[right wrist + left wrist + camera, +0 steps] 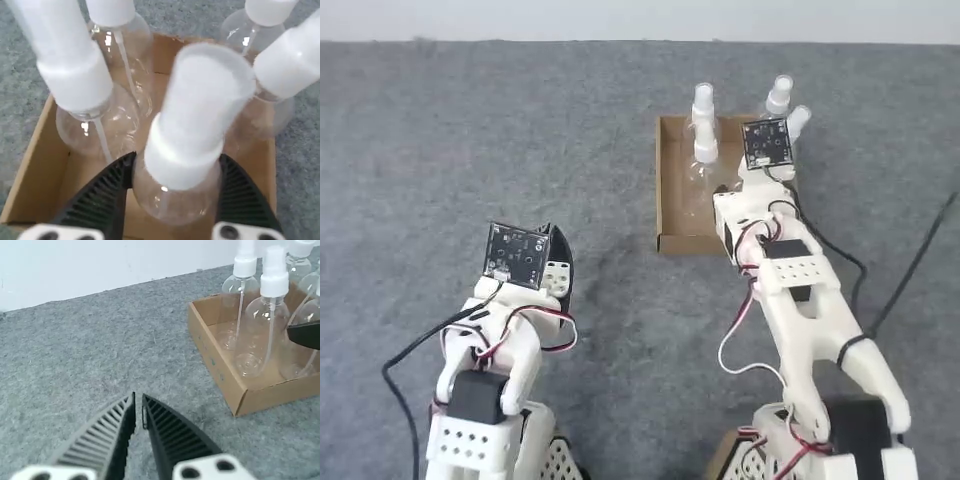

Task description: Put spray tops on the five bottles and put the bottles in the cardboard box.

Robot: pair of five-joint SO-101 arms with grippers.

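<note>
1. High view: cardboard box [663,190] at 1 o'clock on grey counter [470,130], spray-topped bottles [704,150] inside.
2. Left wrist view: left gripper [138,407] closed, empty, over counter, well apart from box.
3. Right wrist view: right gripper [172,167] clamped around one topped bottle [200,110] inside box.

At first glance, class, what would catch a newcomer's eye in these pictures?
Clear bottles with white spray tops crowd the cardboard box toward the far side of the grey table. The right gripper is clamped on one bottle there. The left gripper sits shut and empty, apart from the box.
</note>
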